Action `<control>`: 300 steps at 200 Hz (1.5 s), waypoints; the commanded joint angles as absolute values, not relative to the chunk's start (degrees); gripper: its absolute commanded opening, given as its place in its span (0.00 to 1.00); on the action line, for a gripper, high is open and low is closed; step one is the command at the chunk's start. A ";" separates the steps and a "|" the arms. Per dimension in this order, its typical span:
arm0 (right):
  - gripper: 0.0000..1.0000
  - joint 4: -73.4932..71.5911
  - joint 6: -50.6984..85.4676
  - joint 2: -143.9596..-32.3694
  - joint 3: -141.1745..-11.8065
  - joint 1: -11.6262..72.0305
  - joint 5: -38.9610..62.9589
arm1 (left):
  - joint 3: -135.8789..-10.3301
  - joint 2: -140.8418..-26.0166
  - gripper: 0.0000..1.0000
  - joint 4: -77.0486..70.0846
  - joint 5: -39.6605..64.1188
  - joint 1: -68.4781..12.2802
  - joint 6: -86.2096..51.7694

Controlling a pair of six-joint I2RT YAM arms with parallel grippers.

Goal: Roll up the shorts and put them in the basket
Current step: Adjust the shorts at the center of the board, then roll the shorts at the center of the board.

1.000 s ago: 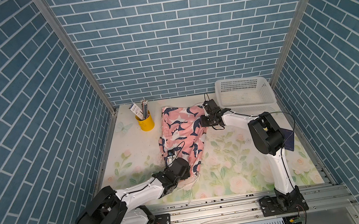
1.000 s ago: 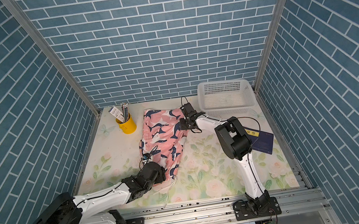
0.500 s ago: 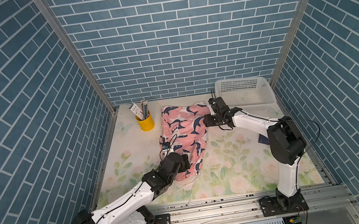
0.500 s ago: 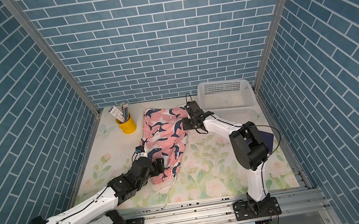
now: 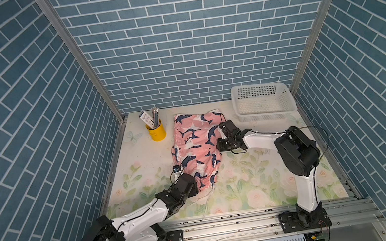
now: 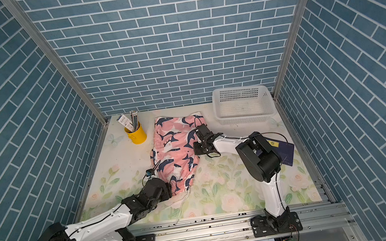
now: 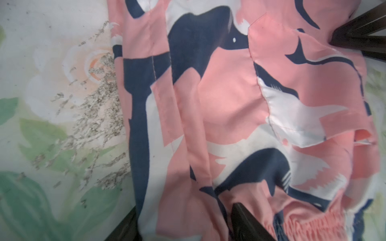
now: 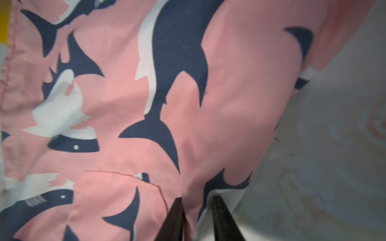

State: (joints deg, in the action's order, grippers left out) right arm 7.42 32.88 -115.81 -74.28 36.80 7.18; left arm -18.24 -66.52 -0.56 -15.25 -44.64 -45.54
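The shorts (image 5: 195,141) (image 6: 174,144), pink with navy-and-white sharks, lie stretched out flat in the middle of the table, with the gathered waistband at the near end. My left gripper (image 5: 197,183) (image 6: 170,187) sits at that waistband end. In the left wrist view its jaws (image 7: 183,208) stand wide apart with the fabric (image 7: 229,104) lying between them. My right gripper (image 5: 218,138) (image 6: 195,144) is at the shorts' right edge. In the right wrist view it (image 8: 197,200) is still closing on the pink cloth (image 8: 146,104).
A yellow cup (image 5: 156,131) holding pencils stands at the back left, close to the shorts. A white mesh basket (image 5: 262,103) sits at the back right. A dark blue card (image 6: 282,151) lies by the right arm. A thin white drawstring (image 5: 206,202) trails toward the front rail.
My right gripper has come nearer along the shorts' right edge from their far corner and is closing on the fabric. My left arm shifted briefly and is back at the waistband, its jaws narrowing.
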 commanded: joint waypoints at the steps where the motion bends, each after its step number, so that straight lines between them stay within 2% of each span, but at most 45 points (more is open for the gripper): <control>1: 0.17 4.88 33.93 -118.18 -78.20 34.43 5.24 | -20.37 -71.79 0.69 -7.63 -12.83 -42.65 -42.84; 28: 0.19 7.69 30.86 -120.58 -84.32 33.75 4.66 | -24.78 -77.13 0.67 -8.92 -12.22 -41.82 -40.20; 38: 0.25 8.46 30.12 -119.99 -85.13 33.74 4.66 | -26.01 -77.14 0.69 -8.17 -11.75 -41.78 -39.90; 60: 0.47 8.78 28.79 -114.81 -81.35 34.12 4.66 | -25.52 -72.50 0.76 -6.94 -11.71 -41.81 -40.46; 75: 0.54 8.81 27.68 -110.40 -76.67 34.69 5.37 | -24.55 -68.14 0.80 -5.37 -11.78 -41.83 -41.11; 87: 0.57 8.71 26.72 -106.97 -72.54 35.36 6.13 | -23.78 -65.02 0.84 -4.05 -11.30 -41.77 -41.30; 108: 0.58 7.81 26.45 -102.49 -65.72 36.79 9.56 | -22.06 -61.26 0.86 -2.56 -10.95 -41.77 -41.26; 158: 0.60 4.19 25.93 -97.50 -56.88 42.61 16.33 | -17.67 -62.35 0.74 -7.56 -9.52 -41.84 -42.71; 182: 0.62 2.29 26.87 -97.53 -54.72 44.02 18.28 | -17.51 -65.57 0.74 -9.17 -10.42 -41.82 -43.03; 222: 0.62 -2.02 29.55 -99.30 -51.23 44.89 19.95 | -16.82 -70.09 0.78 -14.96 -9.82 -41.67 -43.13; 268: 0.55 -9.04 32.55 -102.02 -50.11 44.96 24.32 | -17.34 -74.81 0.75 -19.44 -8.55 -41.64 -42.75; 282: 0.49 -12.34 34.06 -102.73 -49.85 44.98 27.34 | -17.29 -75.62 0.75 -20.80 -7.96 -41.45 -42.55; 300: 0.30 -14.21 35.08 -103.23 -49.95 44.91 29.16 | -17.14 -76.36 0.75 -22.49 -7.22 -41.10 -42.42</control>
State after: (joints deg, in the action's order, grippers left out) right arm -8.64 32.08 -101.84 -50.63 44.62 24.51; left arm -17.43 -74.96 -20.25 -8.91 -41.87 -42.92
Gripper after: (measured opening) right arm 0.371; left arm 0.750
